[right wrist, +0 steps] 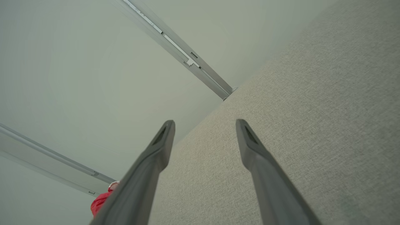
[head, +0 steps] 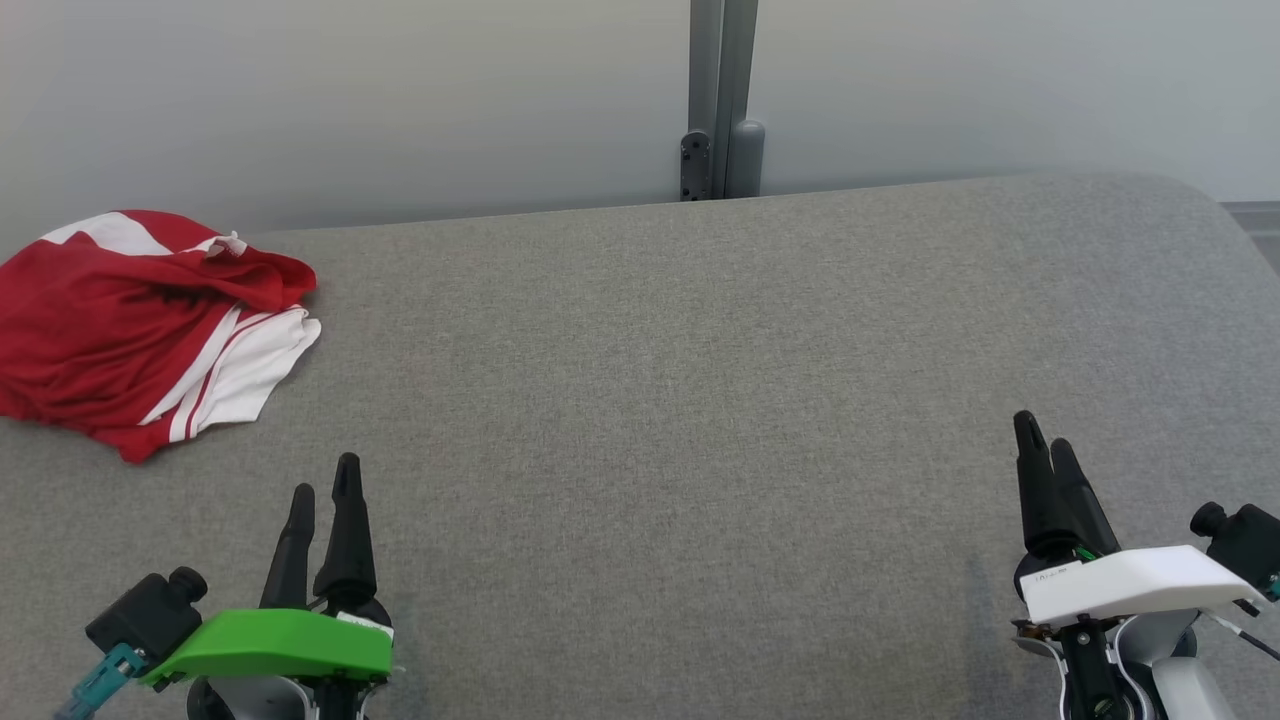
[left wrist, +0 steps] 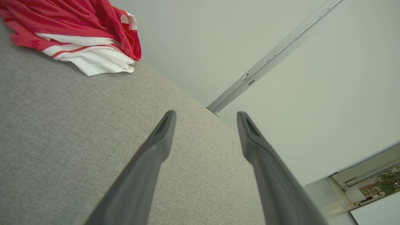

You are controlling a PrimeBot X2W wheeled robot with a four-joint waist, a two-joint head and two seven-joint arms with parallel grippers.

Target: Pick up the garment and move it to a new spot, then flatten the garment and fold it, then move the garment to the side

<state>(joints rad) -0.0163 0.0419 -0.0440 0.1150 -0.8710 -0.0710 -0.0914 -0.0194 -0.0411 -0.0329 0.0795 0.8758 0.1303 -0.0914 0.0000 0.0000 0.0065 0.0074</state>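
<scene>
A crumpled red and white garment lies bunched at the far left of the grey fabric surface. The left wrist view shows the garment at its upper left, and a red sliver of the garment peeks out at the lower left of the right wrist view. My left gripper hovers near the front left, below and to the right of the garment, apart from it, open and empty. At the front right my right gripper is open too, with nothing between its fingers.
A pale wall stands behind the surface, with a grey metal post at its far edge near the middle. The surface's right corner rounds off toward the floor. A wide stretch of grey fabric lies between the two grippers.
</scene>
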